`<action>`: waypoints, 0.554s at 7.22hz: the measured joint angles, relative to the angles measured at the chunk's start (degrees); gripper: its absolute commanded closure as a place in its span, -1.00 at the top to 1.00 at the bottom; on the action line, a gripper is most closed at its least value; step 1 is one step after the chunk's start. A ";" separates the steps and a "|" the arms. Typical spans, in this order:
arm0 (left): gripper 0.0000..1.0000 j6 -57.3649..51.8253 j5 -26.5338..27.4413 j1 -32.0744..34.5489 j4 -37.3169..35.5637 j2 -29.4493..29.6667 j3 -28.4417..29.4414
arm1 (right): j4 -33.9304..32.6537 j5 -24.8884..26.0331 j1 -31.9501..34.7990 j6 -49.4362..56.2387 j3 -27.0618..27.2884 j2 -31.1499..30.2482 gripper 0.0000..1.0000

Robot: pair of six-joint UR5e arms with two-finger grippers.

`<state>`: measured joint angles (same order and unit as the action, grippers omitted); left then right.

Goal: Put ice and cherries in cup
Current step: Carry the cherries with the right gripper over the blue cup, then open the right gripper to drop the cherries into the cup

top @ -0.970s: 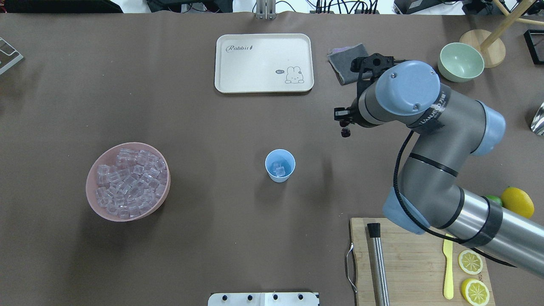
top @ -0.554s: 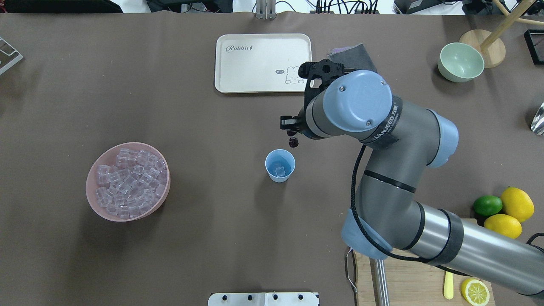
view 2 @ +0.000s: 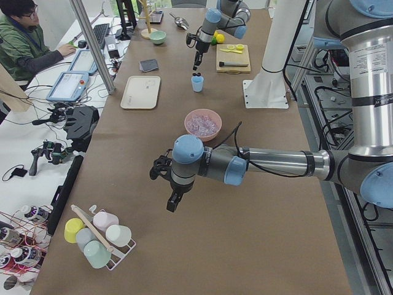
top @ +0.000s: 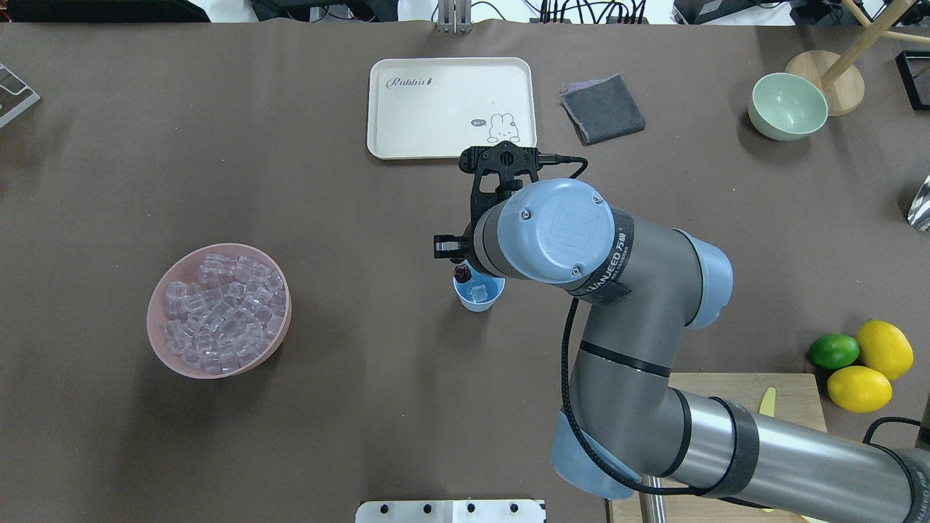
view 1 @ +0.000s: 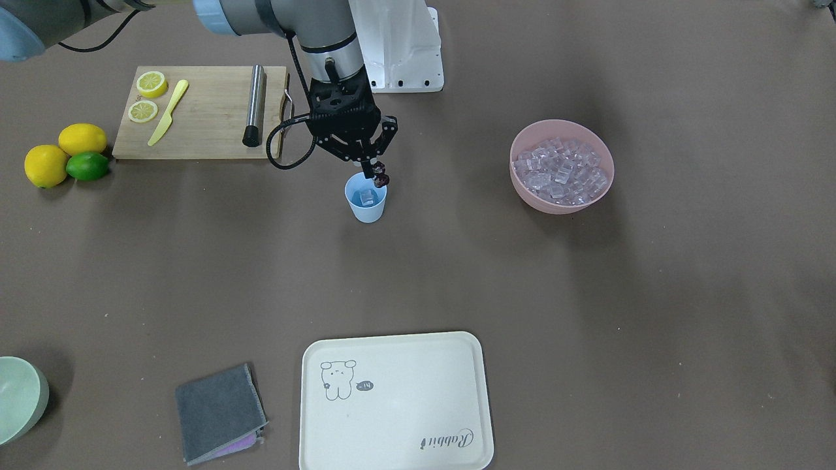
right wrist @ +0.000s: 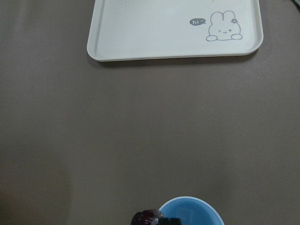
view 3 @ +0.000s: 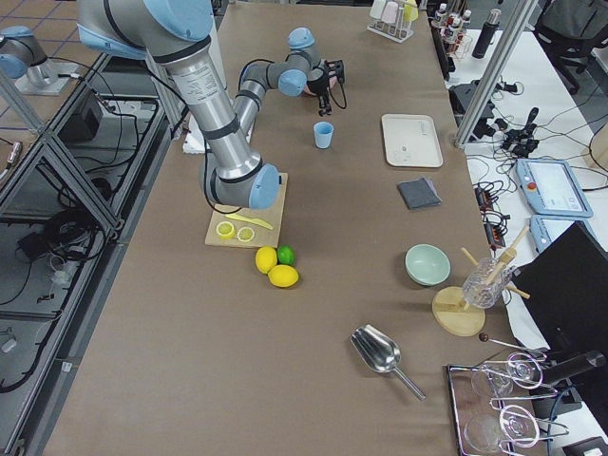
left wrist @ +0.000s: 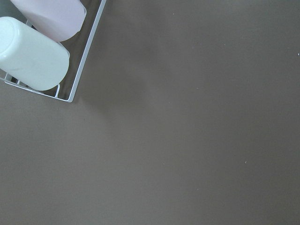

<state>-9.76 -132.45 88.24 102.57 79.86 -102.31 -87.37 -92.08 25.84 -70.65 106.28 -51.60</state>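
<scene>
cup (view 1: 367, 207): upright on the table (view 1: 457, 274), some ice (top: 478, 293) inside
pink bowl (view 1: 555, 205): heaped with more ice, well apart from the cup
cherries (view 1: 381, 177): dark lump just above the cup's rim, on the side toward the pink bowl
right gripper (view 1: 373, 171): pointing down, fingers clamped on the cherries
left gripper (view 2: 172, 205): near a cup rack (left wrist: 87, 51); cannot tell if apart or together

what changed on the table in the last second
The right end effector, shut on the cherries, swung from beside the grey cloth leftward in the overhead view and back toward the robot. It now holds them over the rim of the cup. The cup, the ice in it, the pink bowl and the tray stayed put.
</scene>
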 measured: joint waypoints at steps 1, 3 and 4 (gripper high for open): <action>0.98 0.00 0.00 0.00 0.00 0.01 0.00 | 0.07 0.07 -0.04 0.03 0.06 -0.51 0.97; 0.98 -0.02 0.00 0.00 0.00 0.01 -0.05 | 0.50 1.07 -0.11 -0.65 0.76 -2.68 1.00; 0.98 -0.04 0.00 0.01 0.09 -0.02 -0.07 | 0.54 1.73 -0.36 -0.91 0.97 -3.51 1.00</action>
<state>-9.79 -132.45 88.26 102.65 79.85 -102.38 -86.82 -90.34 25.47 -71.56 107.25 -55.11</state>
